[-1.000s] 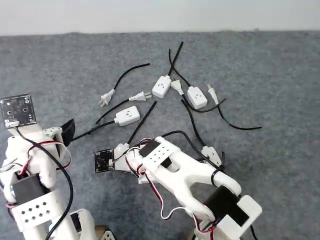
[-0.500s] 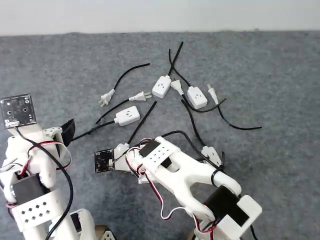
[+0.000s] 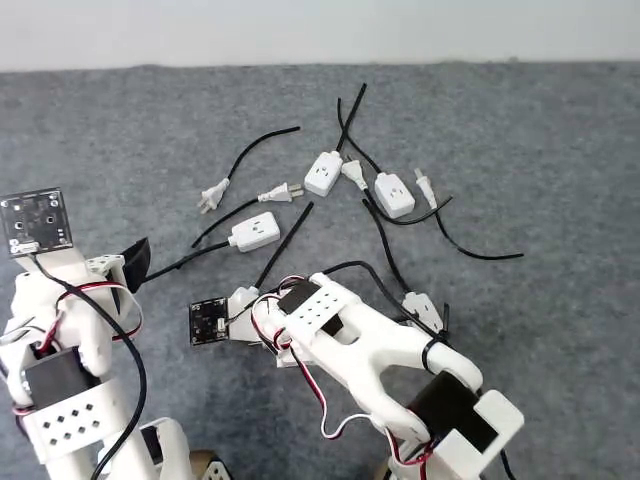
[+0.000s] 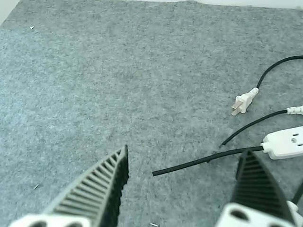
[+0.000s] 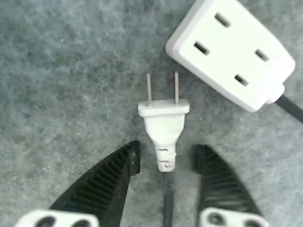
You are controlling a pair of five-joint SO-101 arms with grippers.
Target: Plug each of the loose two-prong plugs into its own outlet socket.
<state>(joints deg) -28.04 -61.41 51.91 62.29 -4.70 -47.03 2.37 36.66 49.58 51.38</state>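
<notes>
Plug lies flat on grey mat, prongs pointing away from right gripper. That gripper's fingers are spread apart w/ the plug's cord end between them, not pinched. Socket block sits just past the prongs, off to one side, not mated. Left gripper is spread wide too, nothing in it; end of a black cord lies on the mat ahead of it. 2nd plug is farther out, well apart from left gripper; white socket is near one finger. High view: right arm centre-front, left arm at mat's left.
</notes>
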